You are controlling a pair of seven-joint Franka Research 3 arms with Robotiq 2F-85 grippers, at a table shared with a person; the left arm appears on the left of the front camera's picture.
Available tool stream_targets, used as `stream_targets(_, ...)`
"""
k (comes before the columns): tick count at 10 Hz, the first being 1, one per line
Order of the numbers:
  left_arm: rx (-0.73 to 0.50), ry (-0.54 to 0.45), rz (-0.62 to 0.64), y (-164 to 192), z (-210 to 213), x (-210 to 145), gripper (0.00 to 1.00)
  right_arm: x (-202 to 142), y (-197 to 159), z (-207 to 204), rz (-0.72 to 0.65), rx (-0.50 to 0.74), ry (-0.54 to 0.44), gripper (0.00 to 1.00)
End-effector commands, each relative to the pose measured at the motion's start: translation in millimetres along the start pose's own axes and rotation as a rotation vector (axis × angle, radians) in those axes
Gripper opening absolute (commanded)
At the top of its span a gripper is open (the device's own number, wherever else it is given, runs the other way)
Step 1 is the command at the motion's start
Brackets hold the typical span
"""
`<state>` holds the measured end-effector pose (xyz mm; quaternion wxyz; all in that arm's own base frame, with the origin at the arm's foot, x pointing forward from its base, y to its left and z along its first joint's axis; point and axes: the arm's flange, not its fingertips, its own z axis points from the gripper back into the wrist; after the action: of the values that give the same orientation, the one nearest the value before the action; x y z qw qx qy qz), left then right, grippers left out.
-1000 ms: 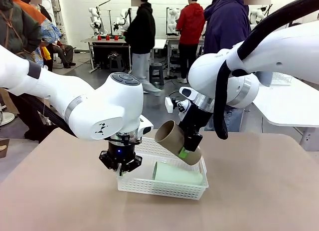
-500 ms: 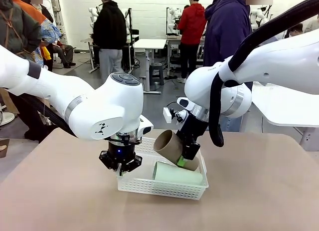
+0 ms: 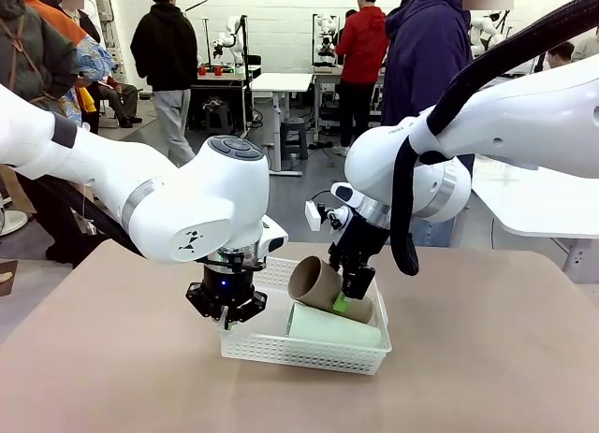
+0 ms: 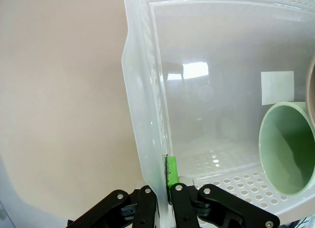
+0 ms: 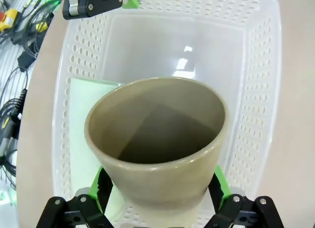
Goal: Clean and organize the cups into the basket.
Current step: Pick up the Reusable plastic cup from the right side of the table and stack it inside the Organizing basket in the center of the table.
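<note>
hidden: tan cup (image 3: 309,281) lower part, behind right end effector (image 3: 344,300) | count: 2 cups (other is mint cup (image 3: 332,327)), 1 basket (image 3: 309,351) | left end effector (image 4: 162,188): clamped on basket wall | right: straddles tan cup, grip unclear

Left arm (image 3: 187,209) is held low, left gripper (image 3: 227,313) pointed down with jaws clamped; right gripper (image 3: 344,300) is angled downward, jaws spread wide.

Front camera faces across table (image 3: 487,358); wrist cameras peer closely into basket (image 3: 304,351).
</note>
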<state>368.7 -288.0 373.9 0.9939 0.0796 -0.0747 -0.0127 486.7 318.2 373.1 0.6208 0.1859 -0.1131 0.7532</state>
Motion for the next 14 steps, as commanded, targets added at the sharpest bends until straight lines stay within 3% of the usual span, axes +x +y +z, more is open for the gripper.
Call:
stream_targets(1, 0.012, -0.002, -0.004, -2, -2, -2, 0.00, 1, -3, 1, 0.017, -0.017, -0.020, 1.00)
stream_targets(10, 0.012, -0.002, -0.004, -2, -2, -2, 0.00, -10, 21, 40, 0.021, -0.070, -0.099, 1.00)
stream_targets(12, 0.012, -0.002, -0.004, -2, -2, -2, 0.00, -51, 57, 79, -0.003, -0.076, -0.192, 1.00)
stream_targets(14, 0.012, -0.002, -0.004, -2, -2, -2, 0.00, -117, 95, 119, -0.039, -0.124, -0.342, 1.00)
